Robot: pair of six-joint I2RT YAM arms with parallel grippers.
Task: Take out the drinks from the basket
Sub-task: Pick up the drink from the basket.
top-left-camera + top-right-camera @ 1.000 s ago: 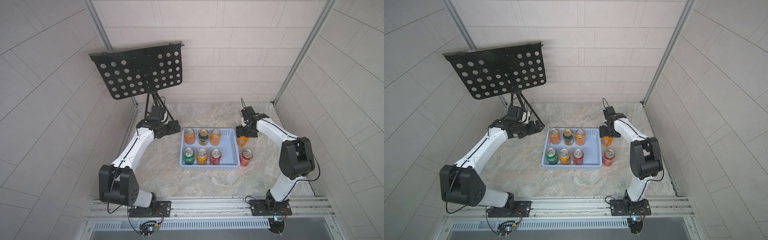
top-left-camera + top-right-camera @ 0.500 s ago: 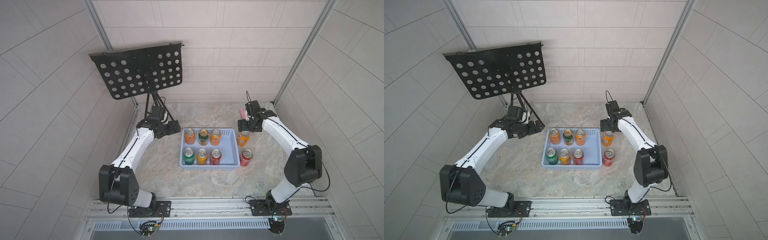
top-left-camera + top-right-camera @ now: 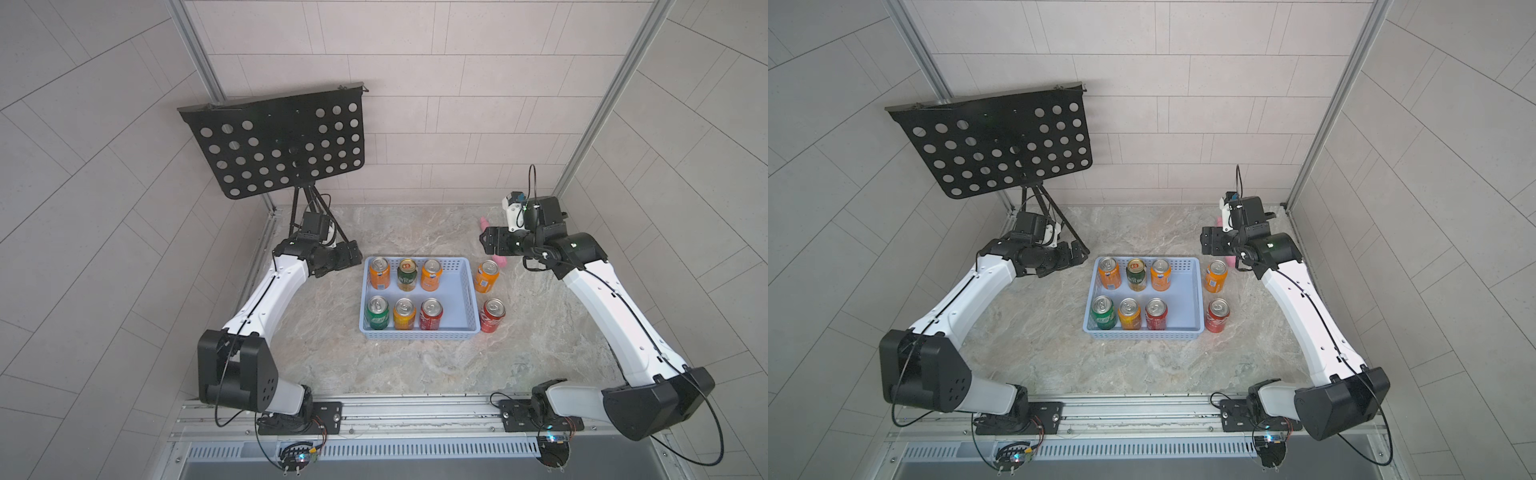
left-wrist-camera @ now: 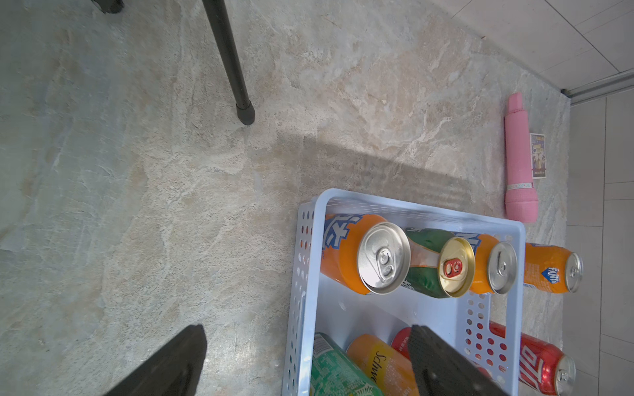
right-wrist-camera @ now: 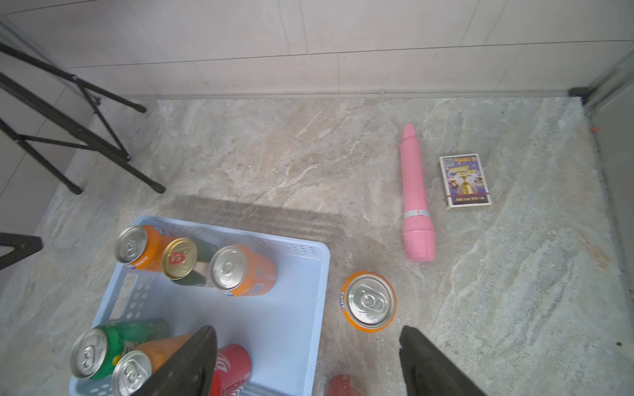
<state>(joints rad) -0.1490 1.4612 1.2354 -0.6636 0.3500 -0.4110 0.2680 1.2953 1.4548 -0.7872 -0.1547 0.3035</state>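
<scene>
Light-blue plastic basket [image 3: 419, 335] sits at the centre of both top views on the marbled table [image 3: 395, 374]; you have six cans upright in it, in two rows of three. Upper row, left to right in a top view: orange can [image 3: 379, 273], dark green-gold can [image 3: 407, 274], second orange can [image 3: 431, 275]. Lower row: bright green can [image 3: 377, 313], yellow-orange can [image 3: 404, 313], red can [image 3: 431, 313]. The right-hand part of the basket floor shows bare blue. Two more cans stand on the table just right of the basket wall, the outer orange can [image 3: 486, 276] above the outer red can [image 3: 492, 315] in frame, both upright and apart from each other. Your right gripper [image 3: 485, 241] hangs right of centre, just above the outer orange can in frame and clear of it; the right wrist view shows its jaws spread wide with nothing between them. Your left gripper [image 3: 353, 252] sits just off the basket's upper-left corner; the left wrist view shows it gaping wide too, holding nothing. Pink tube [image 5: 415, 192] lies flat on the table, with a small card box [image 5: 465, 181] just beside it. Black perforated music stand [image 3: 282, 145] fills the upper left of the frame
</scene>
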